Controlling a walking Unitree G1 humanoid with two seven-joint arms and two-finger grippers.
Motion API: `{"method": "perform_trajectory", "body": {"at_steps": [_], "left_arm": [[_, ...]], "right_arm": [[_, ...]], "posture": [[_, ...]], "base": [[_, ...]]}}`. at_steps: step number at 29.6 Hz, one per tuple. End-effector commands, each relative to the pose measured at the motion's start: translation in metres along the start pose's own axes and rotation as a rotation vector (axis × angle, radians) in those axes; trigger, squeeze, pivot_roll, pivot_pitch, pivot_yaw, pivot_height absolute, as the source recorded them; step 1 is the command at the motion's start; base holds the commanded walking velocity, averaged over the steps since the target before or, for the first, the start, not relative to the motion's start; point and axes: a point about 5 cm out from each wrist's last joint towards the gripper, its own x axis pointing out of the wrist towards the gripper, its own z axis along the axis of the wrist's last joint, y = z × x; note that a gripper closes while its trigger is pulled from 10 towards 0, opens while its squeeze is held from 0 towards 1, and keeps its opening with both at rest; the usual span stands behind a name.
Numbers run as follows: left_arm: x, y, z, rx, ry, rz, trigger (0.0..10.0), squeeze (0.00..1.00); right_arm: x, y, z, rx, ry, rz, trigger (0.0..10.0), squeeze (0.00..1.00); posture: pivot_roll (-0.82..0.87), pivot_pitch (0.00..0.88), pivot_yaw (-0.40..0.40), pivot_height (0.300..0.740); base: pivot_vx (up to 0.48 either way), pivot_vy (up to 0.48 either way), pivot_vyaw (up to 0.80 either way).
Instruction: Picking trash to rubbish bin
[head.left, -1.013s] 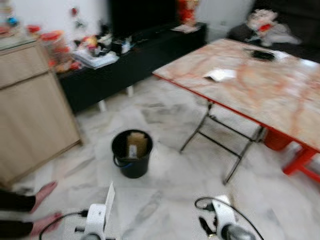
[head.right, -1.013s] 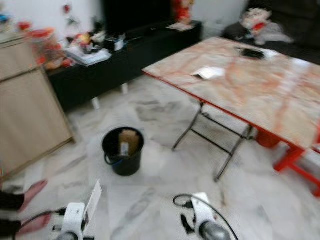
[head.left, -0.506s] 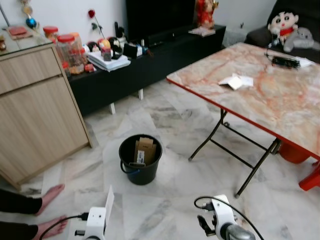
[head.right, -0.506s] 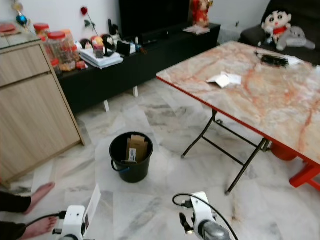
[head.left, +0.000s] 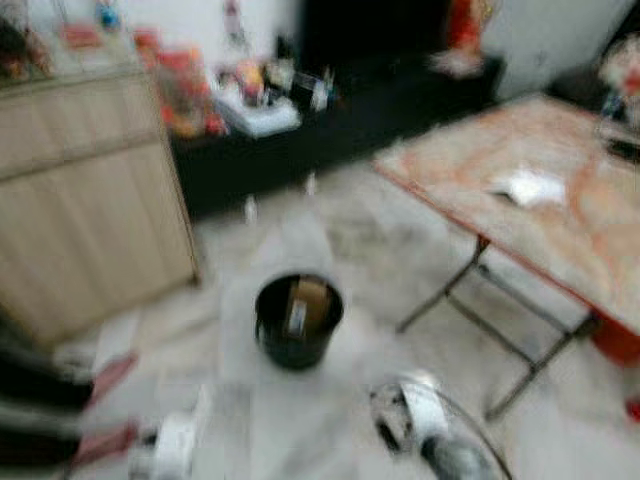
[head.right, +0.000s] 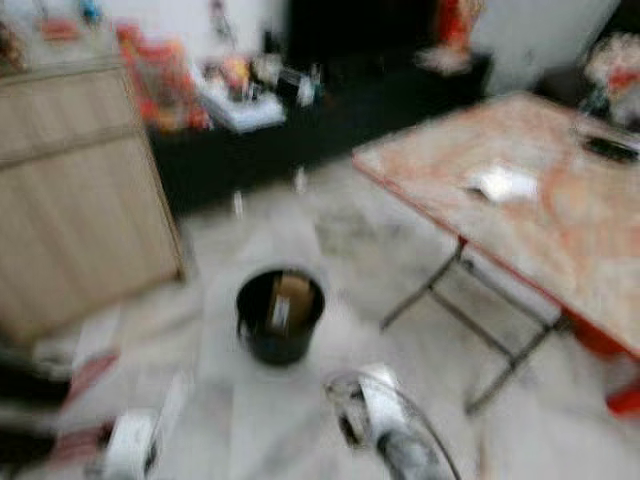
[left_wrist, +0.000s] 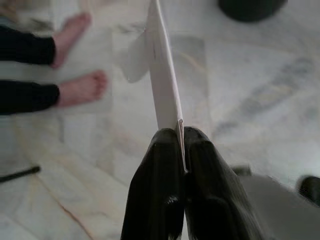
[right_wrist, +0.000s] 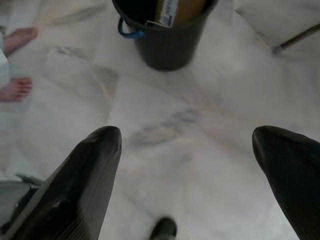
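Note:
A black bucket-shaped rubbish bin (head.left: 298, 320) stands on the marble floor just ahead, with a brown cardboard piece (head.left: 308, 300) inside it. My left gripper (left_wrist: 182, 135) is shut on a thin white sheet of paper (left_wrist: 160, 75), held edge-on above the floor and short of the bin. My right gripper (right_wrist: 186, 135) is open with nothing between its fingers; the bin (right_wrist: 170, 45) lies a little beyond it. Both arms hang low at the front of the blurred eye views. More white paper (head.left: 530, 187) lies on the table.
A marble-topped folding table (head.left: 590, 240) with thin metal legs stands to the right. A wooden cabinet (head.left: 90, 190) is on the left, and a low black bench (head.left: 330, 130) with clutter sits behind the bin. A person's bare feet (left_wrist: 80, 87) rest on the floor at my left.
The whole picture has shifted and blurred, so the camera is moving. The bin sits slightly further right in view. The left gripper still holds the white paper.

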Motion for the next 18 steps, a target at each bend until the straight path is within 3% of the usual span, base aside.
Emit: {"method": "perform_trajectory", "body": {"at_steps": [1,18], "left_arm": [[0.0021,-0.0114,0.0095,0.000,-0.032,-0.027,10.0,0.00],[0.0025,-0.0107,0.0118,-0.003,-0.044,-0.021,10.0,0.00]], "right_arm": [[-0.0057,-0.0140,-0.0125,0.007,0.039,-0.038,10.0,0.00],[-0.0055,-0.0139,-0.0112,0.006,0.029,-0.034,10.0,0.00]], "posture": [[-0.01,0.000,-0.043,0.740],[-0.01,0.000,-0.045,0.740]], "base": [[0.311,0.000,0.00],[0.307,0.000,0.00]]}}
